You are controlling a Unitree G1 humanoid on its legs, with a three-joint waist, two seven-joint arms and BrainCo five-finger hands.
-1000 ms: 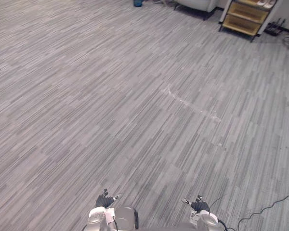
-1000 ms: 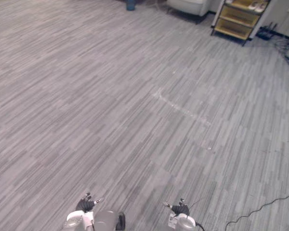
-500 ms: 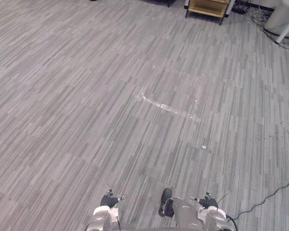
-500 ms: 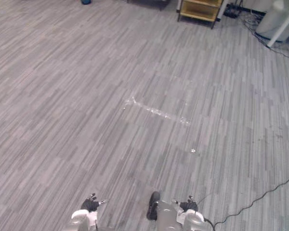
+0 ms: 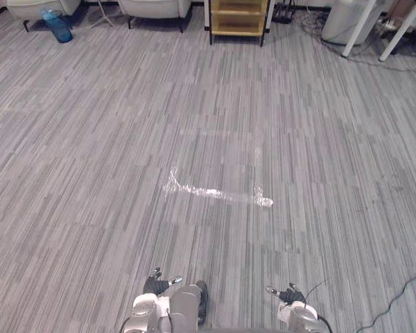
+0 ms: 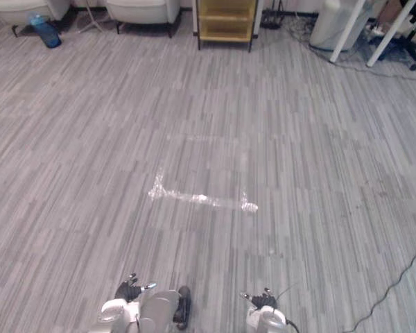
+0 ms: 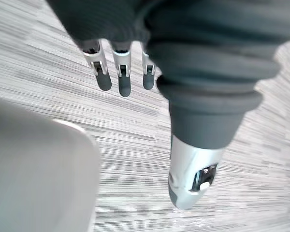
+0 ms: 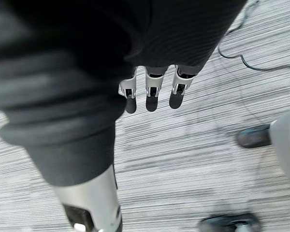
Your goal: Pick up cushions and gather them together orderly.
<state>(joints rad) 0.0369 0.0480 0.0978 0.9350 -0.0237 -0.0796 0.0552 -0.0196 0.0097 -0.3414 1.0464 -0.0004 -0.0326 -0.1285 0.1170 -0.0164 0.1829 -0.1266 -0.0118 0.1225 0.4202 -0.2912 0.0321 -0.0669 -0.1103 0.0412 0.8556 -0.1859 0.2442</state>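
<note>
The two pale armchairs (image 5: 156, 7) beyond the strip of tape (image 5: 215, 194) are being cut off by the upper edge, showing no more than their lower parts, so whether any cushions are lying on them cannot be told. A wooden shelf unit (image 5: 237, 17) is standing beyond the tape, just beside the nearer armchair, with its top also cut off. A blue bottle (image 5: 57, 26) is sitting far off to the robot's left of the tape, on the grey striped floor (image 5: 90, 139). A white bin (image 5: 340, 21) is standing beyond the tape to the right.

Both hands are hanging low on the near side of the tape, well apart from it. The left hand (image 7: 120, 77) is pointing down at the floor, fingers straight and relaxed, gripping nothing. The right hand (image 8: 152, 94) is hanging the same way, fingers loose and empty.
</note>
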